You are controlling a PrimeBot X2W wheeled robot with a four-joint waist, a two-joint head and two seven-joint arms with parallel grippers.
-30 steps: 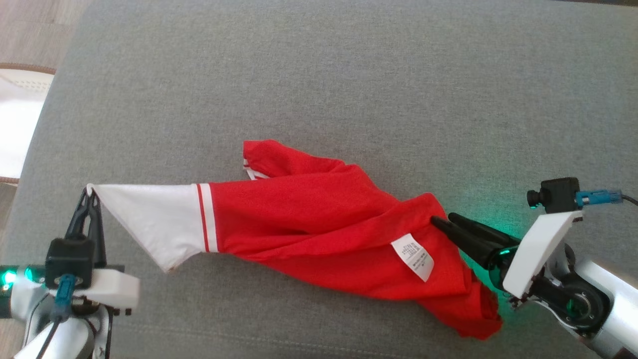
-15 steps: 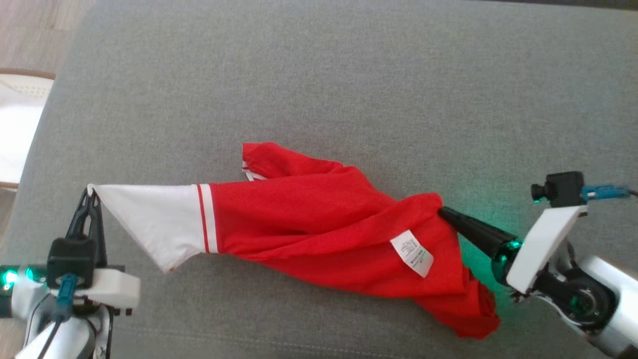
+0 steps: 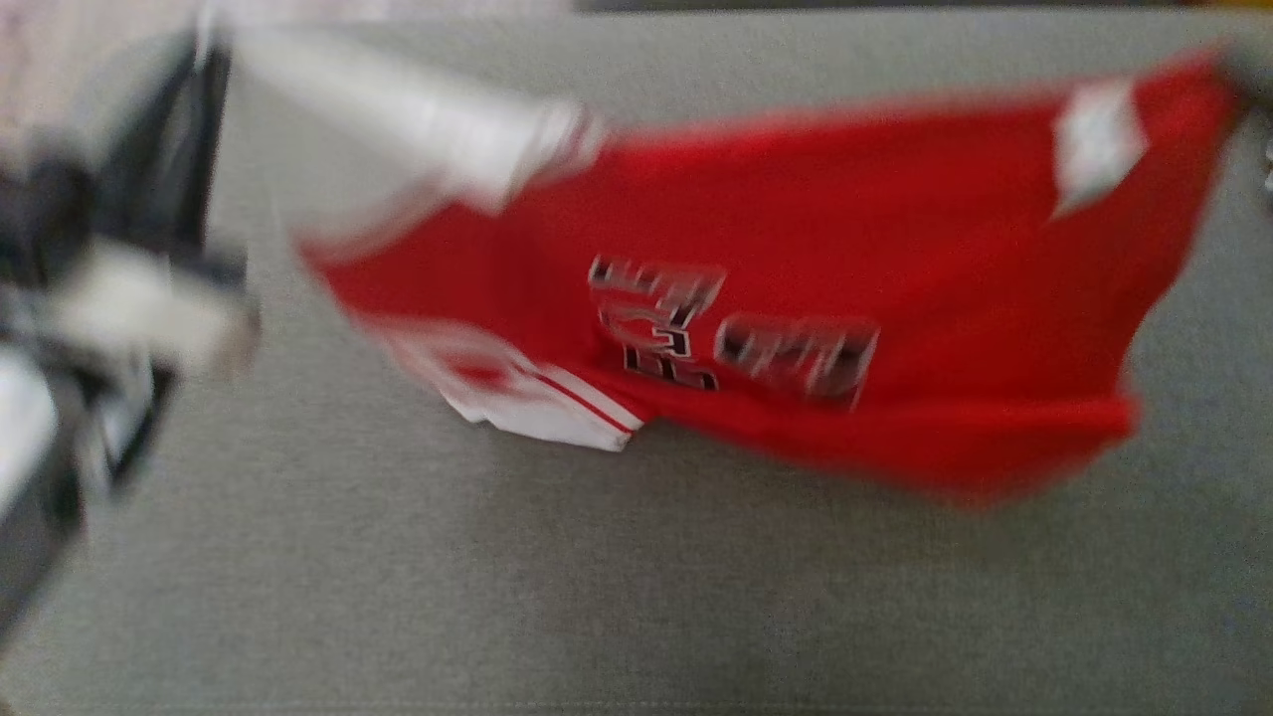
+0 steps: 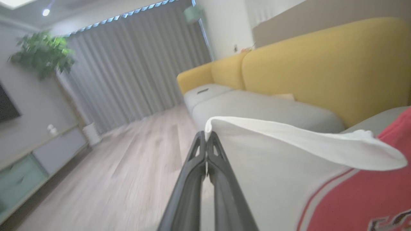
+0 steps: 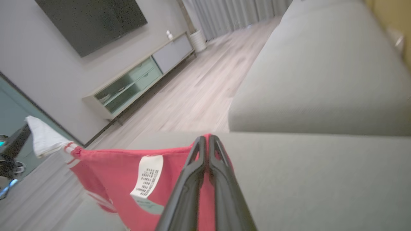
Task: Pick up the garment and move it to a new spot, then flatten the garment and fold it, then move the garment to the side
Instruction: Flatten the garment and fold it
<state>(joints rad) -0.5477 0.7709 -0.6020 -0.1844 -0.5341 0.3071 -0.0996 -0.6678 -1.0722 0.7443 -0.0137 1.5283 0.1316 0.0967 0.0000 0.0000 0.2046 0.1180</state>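
One red-and-white garment [image 3: 796, 278] hangs stretched between two grippers over the grey sofa [image 3: 597, 597]. The left gripper [image 4: 205, 134] is clamped tight on its white corner. The right gripper [image 5: 207, 139] is pinched on the red edge, with one label [image 5: 147, 175] just beside it.

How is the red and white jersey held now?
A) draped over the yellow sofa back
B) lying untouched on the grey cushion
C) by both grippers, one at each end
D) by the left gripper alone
C: the left gripper has its jaws shut on the white end of the red and white jersey, the right gripper on the red end.
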